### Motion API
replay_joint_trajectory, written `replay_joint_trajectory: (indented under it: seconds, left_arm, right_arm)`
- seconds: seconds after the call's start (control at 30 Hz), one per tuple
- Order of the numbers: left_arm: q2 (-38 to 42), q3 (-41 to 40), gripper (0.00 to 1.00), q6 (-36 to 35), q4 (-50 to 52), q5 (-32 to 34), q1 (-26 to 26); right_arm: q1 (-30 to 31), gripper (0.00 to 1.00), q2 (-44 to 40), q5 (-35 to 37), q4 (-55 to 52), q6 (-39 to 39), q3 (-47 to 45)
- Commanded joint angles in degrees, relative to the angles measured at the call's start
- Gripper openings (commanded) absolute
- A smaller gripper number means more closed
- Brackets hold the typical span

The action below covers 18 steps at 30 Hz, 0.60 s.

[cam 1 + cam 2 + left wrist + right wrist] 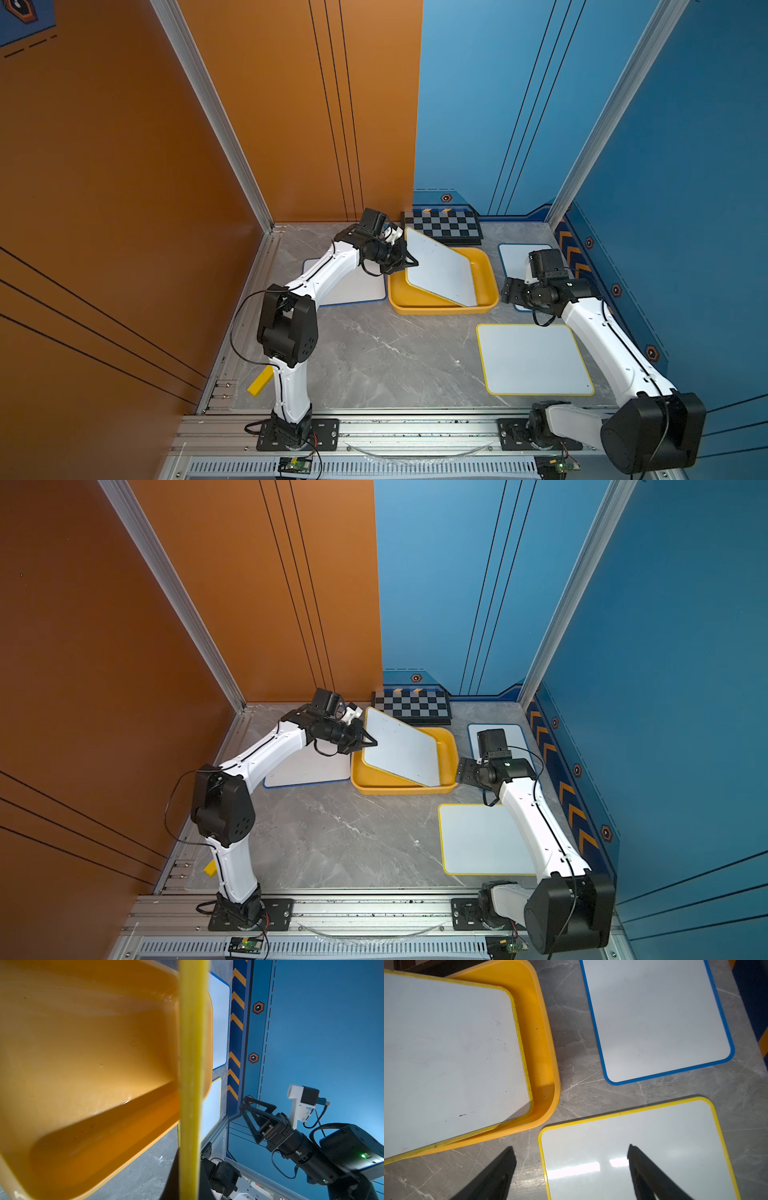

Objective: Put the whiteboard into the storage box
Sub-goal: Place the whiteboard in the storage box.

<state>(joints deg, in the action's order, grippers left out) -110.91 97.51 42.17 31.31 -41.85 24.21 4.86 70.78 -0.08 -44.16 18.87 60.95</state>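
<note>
You have the left pincer (409, 260) clamped on the raised edge of the whiteboard (440, 268) | whiteboard tilted, low edge inside the storage box (409, 298), probably resting on its floor | right pincer (570, 1146) spread wide, empty, over the surface (374, 353) beside the box | second board (534, 359) flat nearby

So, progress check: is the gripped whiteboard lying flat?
Tilted: whiteboard rests one edge in the storage box; left pincer holds the other up.
</note>
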Motion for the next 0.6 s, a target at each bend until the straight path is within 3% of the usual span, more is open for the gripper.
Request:
replay_joint_trajectory:
  seconds: [0.0,0.4,0.57]
  left_arm:
    - [-0.5,3.1,0.00,0.5,-3.4,-3.9,1.0]
    - [-1.2,1.2,0.00,0.3,-3.4,-2.5,1.2]
    - [-2.0,0.4,0.05,0.4,-3.4,-1.8,0.7]
  right_arm:
    - [-0.2,0.87,0.4,-1.3,-1.5,0.5,-1.0]
    - [0.4,0.87,1.6,-2.0,-1.2,0.9,-1.3]
    - [0.8,0.87,2.1,-2.0,-1.2,1.0,-1.4]
